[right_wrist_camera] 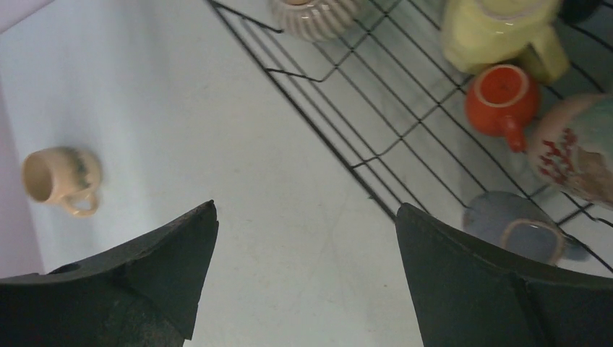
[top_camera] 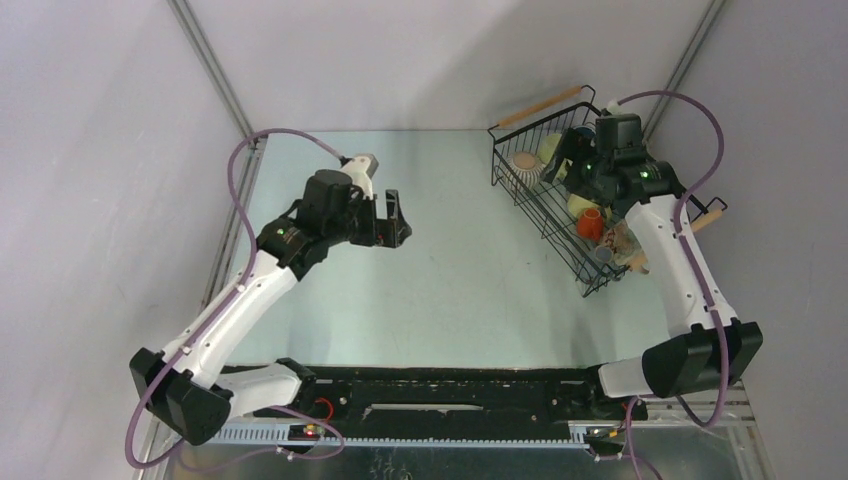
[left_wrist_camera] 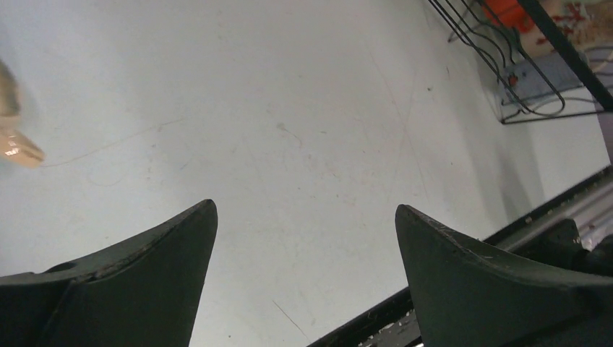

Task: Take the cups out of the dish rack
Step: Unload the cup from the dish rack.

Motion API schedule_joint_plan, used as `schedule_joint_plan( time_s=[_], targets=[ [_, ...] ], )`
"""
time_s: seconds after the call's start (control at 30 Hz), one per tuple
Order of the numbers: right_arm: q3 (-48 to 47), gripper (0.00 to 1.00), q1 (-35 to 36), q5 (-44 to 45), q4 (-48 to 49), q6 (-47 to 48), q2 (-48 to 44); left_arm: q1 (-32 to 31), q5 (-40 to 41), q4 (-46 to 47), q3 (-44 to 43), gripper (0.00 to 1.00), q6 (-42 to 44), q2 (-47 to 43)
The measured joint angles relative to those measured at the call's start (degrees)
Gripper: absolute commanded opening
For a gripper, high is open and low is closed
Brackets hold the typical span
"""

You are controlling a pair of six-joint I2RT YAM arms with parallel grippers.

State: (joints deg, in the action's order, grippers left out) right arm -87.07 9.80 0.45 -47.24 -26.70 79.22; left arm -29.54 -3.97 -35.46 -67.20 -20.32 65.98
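The black wire dish rack (top_camera: 541, 104) stands at the table's far right. Inside it the right wrist view shows several cups: a ribbed beige one (right_wrist_camera: 314, 14), a pale yellow-green one (right_wrist_camera: 499, 32), a small orange one (right_wrist_camera: 502, 97), a floral one (right_wrist_camera: 575, 148) and a grey-blue one (right_wrist_camera: 517, 231). A cream cup (right_wrist_camera: 61, 181) stands upright on the table, outside the rack. My right gripper (right_wrist_camera: 303, 210) hangs open and empty over the rack's left rim (right_wrist_camera: 303, 110). My left gripper (left_wrist_camera: 303, 206) is open and empty above bare table left of centre (top_camera: 385, 215).
The rack's near corner (left_wrist_camera: 538, 29) shows at the top right of the left wrist view. Both arm bases and a black rail (top_camera: 450, 385) run along the near edge. Grey walls close in the table on the left, back and right.
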Motion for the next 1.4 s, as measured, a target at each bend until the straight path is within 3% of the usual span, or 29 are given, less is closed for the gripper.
schedule_joint_plan(
  time_s=[0.5,0.87,1.4],
  targets=[
    [4.3,0.99,-4.7,8.2,-6.4,0.6,0.9,-3.7,-5.3,3.1,4.4,1.0,2.0,-0.8],
    [11.9,0.81,-8.0,10.6,-7.4,-0.9,2.8,-4.2,-6.8,3.7,4.5,1.0,2.4,-1.3],
    [15.9,0.82,-8.7,16.2,-6.7,-2.0,5.9,-4.6,-8.5,4.1,4.7,1.0,2.3,-1.3]
  ],
)
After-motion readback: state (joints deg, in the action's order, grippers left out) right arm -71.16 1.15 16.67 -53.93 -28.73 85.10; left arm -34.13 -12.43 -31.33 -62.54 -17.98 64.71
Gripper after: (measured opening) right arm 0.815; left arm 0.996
